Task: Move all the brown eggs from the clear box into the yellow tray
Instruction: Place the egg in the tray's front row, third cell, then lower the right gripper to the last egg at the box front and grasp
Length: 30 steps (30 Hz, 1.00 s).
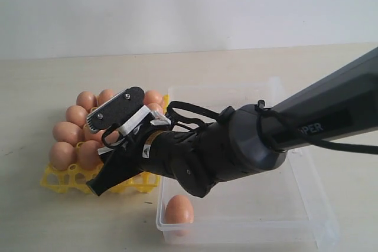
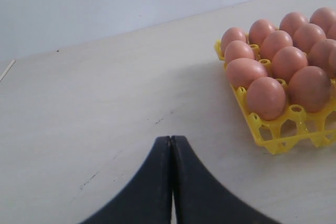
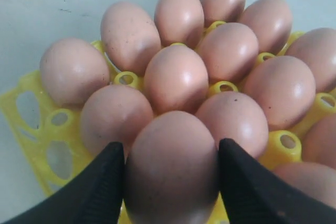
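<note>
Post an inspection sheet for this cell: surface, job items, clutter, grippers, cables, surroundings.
Surface: pale tabletop, faint marks.
Job's things: yellow tray mostly filled with brown eggs; clear box shows one egg, partly hidden by the arm.
Clutter: nothing seen.
Grippers: right gripper over the tray, fingers against both sides of the held egg; left gripper shut, empty, above bare table.
Cables: black cable looped at the right wrist.
Surroundings: plain white wall.

White letters "PER" show on the right arm [image 1: 336, 107].
</note>
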Motion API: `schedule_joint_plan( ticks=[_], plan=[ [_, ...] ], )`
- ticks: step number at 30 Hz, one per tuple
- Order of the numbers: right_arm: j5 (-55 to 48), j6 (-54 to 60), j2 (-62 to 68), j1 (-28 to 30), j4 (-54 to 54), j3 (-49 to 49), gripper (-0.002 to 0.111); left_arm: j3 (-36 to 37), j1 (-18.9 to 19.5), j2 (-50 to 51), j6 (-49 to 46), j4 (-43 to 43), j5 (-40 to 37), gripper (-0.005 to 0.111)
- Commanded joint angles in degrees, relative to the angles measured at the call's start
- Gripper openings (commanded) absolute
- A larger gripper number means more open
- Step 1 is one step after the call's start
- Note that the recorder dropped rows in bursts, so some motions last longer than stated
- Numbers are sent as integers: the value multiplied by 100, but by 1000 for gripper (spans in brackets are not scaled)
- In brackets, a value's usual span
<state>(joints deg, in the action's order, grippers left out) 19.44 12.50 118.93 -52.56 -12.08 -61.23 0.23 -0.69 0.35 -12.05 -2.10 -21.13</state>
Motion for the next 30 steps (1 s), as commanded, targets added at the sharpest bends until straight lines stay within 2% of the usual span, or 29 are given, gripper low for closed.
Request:
schedule_joint_plan(
  ticks=[1,3,8,11,14,20,24,30],
  plan=[
    [3,-25,-22,-6,37,-37,65,-23,10,-35,29,-2,33,0],
    [-46,-25,-32,-6,37,-37,77,-23,10,-35,29,-2,33,0],
    [-566,52,-328,-6,9,-37,73,-23,10,-35,29,-2,33,0],
    [-1494,343,-882,-6,9,-37,63,-23,10,-35,29,-2,33,0],
    [-2859,392,-1636,77,9,-37,53,-23,10,-35,29,-2,33,0],
    [-5234,-297,-2736,458,157,-1,52,-23,10,-35,29,-2,33,0],
    [-5709,-362,-2950,697,213,230,57,-23,10,-35,29,-2,33,0],
    [-5601,-362,-2759,726,-91,559,64,-23,10,-35,29,-2,33,0]
  ],
)
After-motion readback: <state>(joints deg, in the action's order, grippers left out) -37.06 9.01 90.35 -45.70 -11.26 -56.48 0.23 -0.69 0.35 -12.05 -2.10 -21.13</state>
